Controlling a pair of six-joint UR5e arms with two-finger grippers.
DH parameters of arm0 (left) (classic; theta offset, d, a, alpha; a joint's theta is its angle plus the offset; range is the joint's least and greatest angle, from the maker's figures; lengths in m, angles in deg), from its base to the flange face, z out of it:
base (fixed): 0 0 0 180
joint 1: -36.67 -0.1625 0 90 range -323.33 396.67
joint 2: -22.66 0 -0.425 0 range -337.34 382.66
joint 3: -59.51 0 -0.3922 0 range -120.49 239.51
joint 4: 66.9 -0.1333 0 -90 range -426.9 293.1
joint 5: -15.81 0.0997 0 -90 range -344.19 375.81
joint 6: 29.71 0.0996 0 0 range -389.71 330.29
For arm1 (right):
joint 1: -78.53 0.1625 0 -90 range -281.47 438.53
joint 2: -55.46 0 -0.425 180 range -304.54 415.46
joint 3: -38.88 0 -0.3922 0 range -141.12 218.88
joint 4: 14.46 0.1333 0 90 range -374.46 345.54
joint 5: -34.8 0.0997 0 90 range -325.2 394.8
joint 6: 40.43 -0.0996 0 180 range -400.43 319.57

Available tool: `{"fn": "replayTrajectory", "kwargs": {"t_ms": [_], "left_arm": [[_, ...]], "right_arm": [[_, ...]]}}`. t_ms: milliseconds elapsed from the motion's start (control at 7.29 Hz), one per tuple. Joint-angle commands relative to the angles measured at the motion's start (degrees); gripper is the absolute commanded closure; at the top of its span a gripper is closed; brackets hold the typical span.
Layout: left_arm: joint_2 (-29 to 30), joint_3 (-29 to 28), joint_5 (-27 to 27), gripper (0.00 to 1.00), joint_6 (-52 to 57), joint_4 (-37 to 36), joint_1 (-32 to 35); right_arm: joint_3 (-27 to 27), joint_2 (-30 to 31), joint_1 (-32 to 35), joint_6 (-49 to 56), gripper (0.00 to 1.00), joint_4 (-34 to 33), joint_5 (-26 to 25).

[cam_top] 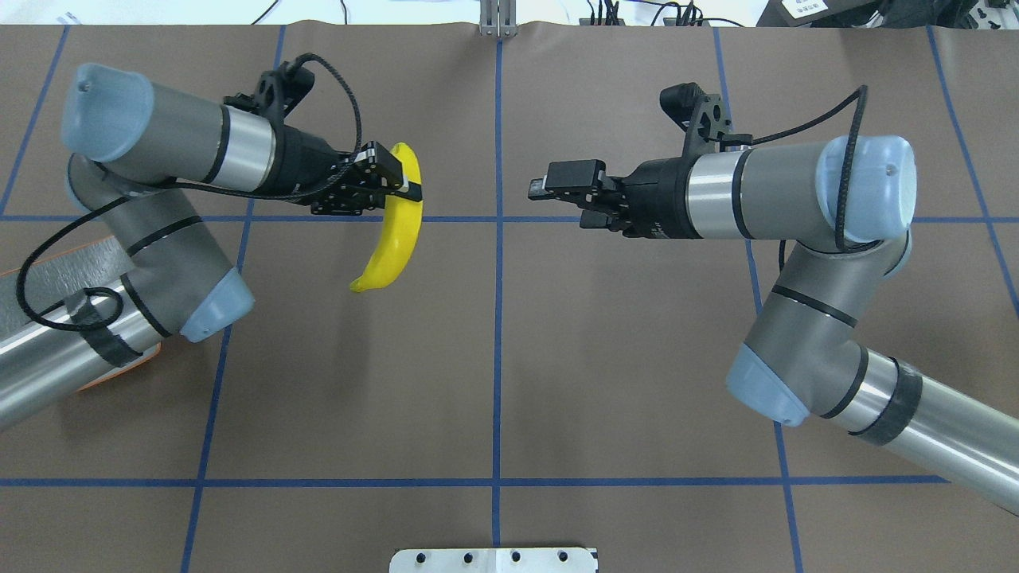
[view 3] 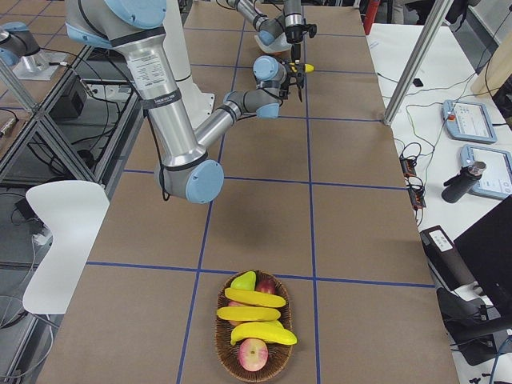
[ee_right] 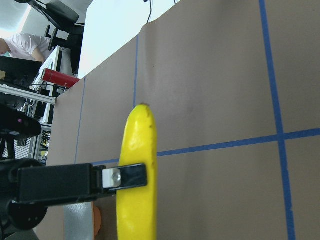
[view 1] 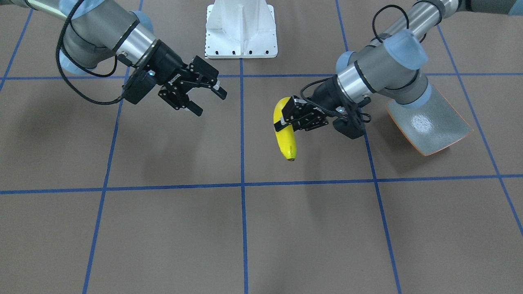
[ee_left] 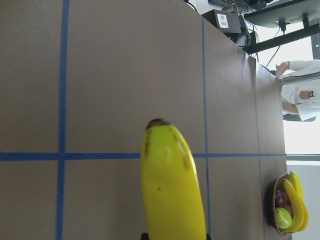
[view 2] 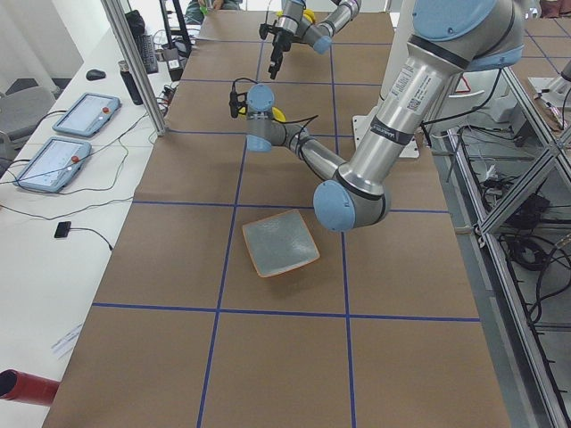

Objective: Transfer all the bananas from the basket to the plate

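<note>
My left gripper (view 1: pixel 282 119) is shut on a yellow banana (view 1: pixel 286 136) and holds it in the air above the table's middle; it also shows in the overhead view (cam_top: pixel 392 231) and fills the left wrist view (ee_left: pixel 172 190). The grey-green plate (view 1: pixel 433 122) with an orange rim lies under and behind my left arm; it shows in the exterior left view (view 2: pixel 281 242). My right gripper (view 1: pixel 210 103) is open and empty, pointing at the banana across the centre line. Three more bananas (view 3: pixel 256 316) lie in the wicker basket (view 3: pixel 220 340) at the table's far right end.
The basket also holds apples and a green pear (view 3: pixel 243 281). The white robot base (view 1: pixel 241 28) stands between the arms. Blue tape lines grid the brown table. Tablets and cables lie on the side desk (view 2: pixel 71 134).
</note>
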Motion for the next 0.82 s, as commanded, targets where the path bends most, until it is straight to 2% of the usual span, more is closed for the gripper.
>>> {"fn": "replayTrajectory", "kwargs": {"t_ms": [0, 137, 686], "left_arm": [[-9.86, 1.15, -8.74, 1.00, 3.42, -3.05, 10.57], [-16.35, 1.15, -8.68, 1.00, 10.41, -3.05, 11.66], [-28.07, 0.71, -7.63, 1.00, 24.76, -6.13, 17.45]], "right_arm": [[0.05, 2.92, 3.15, 0.05, 0.00, -0.48, 0.33], [0.05, 4.49, 4.21, 0.05, 0.00, -0.49, 0.50], [-1.18, 4.95, 5.18, 0.05, 0.00, -2.94, 0.06]]}}
